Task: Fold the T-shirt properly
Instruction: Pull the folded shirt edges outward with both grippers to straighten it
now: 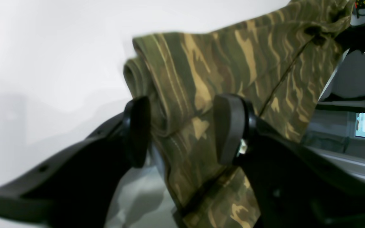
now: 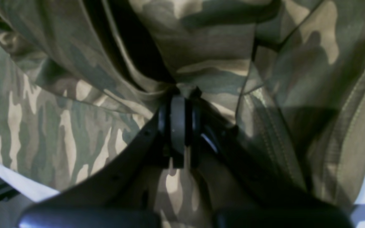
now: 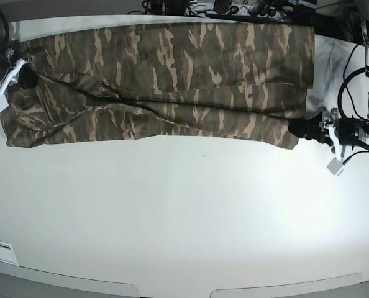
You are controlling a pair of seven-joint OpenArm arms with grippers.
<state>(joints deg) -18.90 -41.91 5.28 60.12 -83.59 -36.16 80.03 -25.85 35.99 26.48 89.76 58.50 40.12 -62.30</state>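
We see the T-shirt (image 3: 172, 81) is soft matt cloth, printed in camouflage, with stitched seams and a ribbed hem that show in the left wrist view. The table (image 3: 184, 217) looks smooth and matt white. The left fingers (image 1: 136, 129) seem to be black plastic, smooth with a faint shine. The right fingers (image 2: 162, 118) look the same, dark and slightly glossy.

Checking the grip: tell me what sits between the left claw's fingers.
A folded edge of the T-shirt lies between the left claw's spread fingers, in the left wrist view.
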